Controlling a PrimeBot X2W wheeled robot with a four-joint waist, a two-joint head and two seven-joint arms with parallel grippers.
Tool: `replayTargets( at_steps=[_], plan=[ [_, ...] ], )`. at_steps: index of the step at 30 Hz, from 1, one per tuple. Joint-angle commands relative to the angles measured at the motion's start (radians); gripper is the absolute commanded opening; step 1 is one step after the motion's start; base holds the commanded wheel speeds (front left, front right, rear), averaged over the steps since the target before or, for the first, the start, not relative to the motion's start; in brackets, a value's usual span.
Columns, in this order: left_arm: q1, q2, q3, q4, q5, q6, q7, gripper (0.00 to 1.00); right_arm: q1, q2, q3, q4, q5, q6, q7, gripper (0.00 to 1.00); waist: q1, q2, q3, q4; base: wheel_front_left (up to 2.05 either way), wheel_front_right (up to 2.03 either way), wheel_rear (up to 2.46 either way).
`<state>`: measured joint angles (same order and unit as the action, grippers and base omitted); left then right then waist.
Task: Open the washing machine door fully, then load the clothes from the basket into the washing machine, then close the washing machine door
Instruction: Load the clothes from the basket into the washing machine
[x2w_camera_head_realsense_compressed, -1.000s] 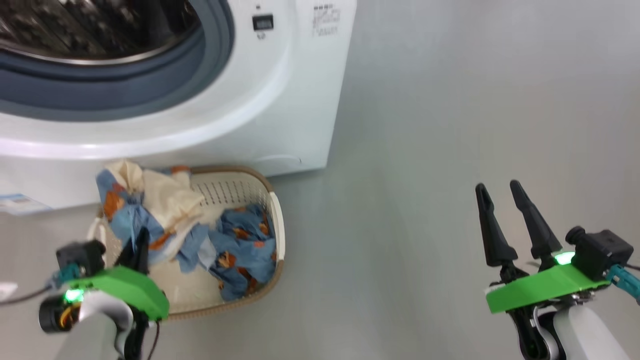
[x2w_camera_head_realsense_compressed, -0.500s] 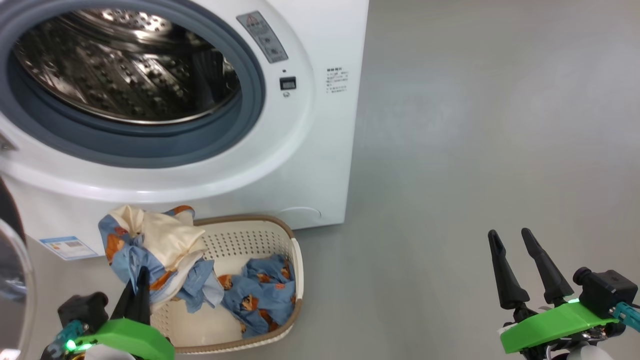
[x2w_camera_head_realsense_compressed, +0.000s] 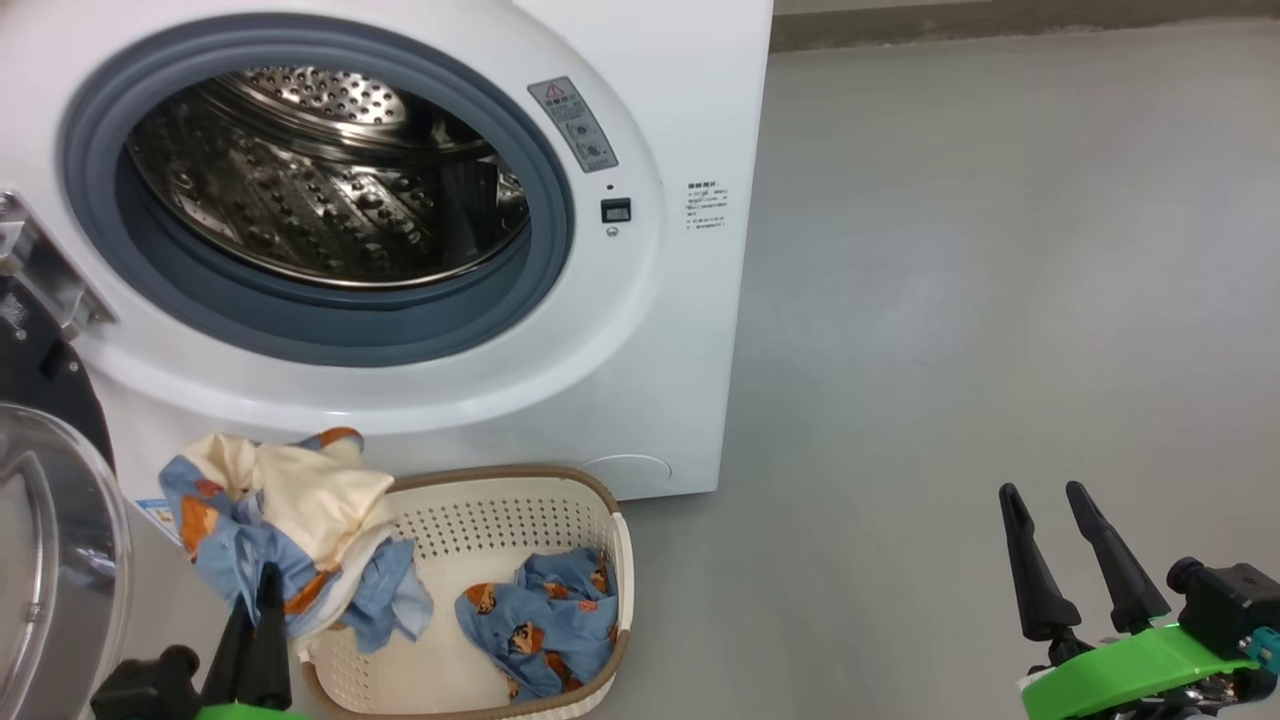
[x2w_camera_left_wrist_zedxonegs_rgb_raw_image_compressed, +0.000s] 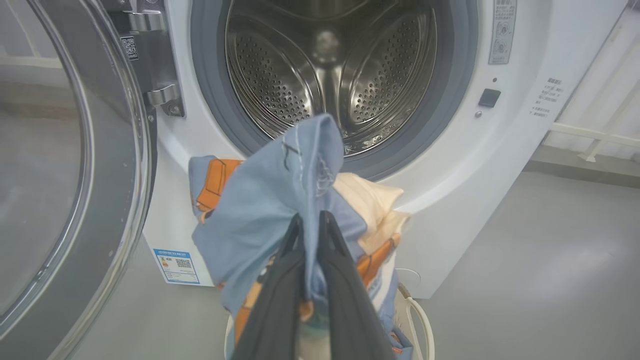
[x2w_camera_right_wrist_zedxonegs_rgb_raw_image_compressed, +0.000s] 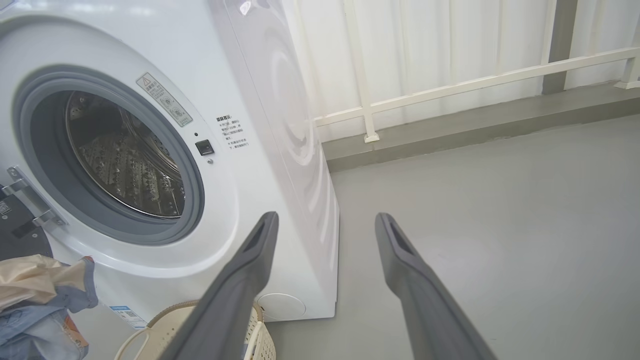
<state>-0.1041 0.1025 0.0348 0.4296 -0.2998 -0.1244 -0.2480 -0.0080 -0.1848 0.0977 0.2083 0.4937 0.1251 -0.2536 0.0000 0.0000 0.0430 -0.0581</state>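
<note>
Lower left of the head view: the left gripper (x2w_camera_head_realsense_compressed: 262, 585), fingers clamped on a blue-and-cream piece of the clothes (x2w_camera_head_realsense_compressed: 290, 500), holds it bunched above the left end of the basket (x2w_camera_head_realsense_compressed: 520, 520). Its hanging hem possibly touches the rim. A second garment (x2w_camera_head_realsense_compressed: 545, 625), blue with orange figures, lies inside the basket at right. Lower right: the right gripper (x2w_camera_head_realsense_compressed: 1041, 492), fingers spread and holding nothing, over the grey floor (x2w_camera_head_realsense_compressed: 1000, 300). Left edge: the washing machine door (x2w_camera_head_realsense_compressed: 50, 560), swung open. Upper left: the washing machine (x2w_camera_head_realsense_compressed: 640, 380), with its steel drum (x2w_camera_head_realsense_compressed: 330, 190) exposed.
</note>
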Motion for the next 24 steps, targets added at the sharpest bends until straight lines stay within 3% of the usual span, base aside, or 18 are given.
replayTargets(
  at_steps=[1, 10, 24],
  plan=[
    [-0.004, 0.013, 0.036, -0.041, 0.015, -0.006, -0.014, 0.00, 0.004, -0.018, 0.017, -0.022, 0.008, 0.006, -0.008, 1.00, 0.0000, 0.0000, -0.006, 0.004, 0.00, 0.00, 0.00],
    [0.062, -0.014, 0.060, -0.151, 0.035, -0.006, -0.014, 0.00, 0.022, -0.013, 0.006, -0.030, 0.008, 0.006, -0.008, 1.00, 0.0000, 0.0000, -0.019, 0.010, 0.00, 0.00, 0.00],
    [0.016, -0.018, 0.066, -0.169, 0.047, -0.006, -0.014, 0.00, 0.002, -0.003, -0.008, -0.047, 0.008, 0.006, -0.008, 1.00, 0.0000, 0.0000, 0.046, -0.003, 0.00, 0.00, 0.00]
  ],
)
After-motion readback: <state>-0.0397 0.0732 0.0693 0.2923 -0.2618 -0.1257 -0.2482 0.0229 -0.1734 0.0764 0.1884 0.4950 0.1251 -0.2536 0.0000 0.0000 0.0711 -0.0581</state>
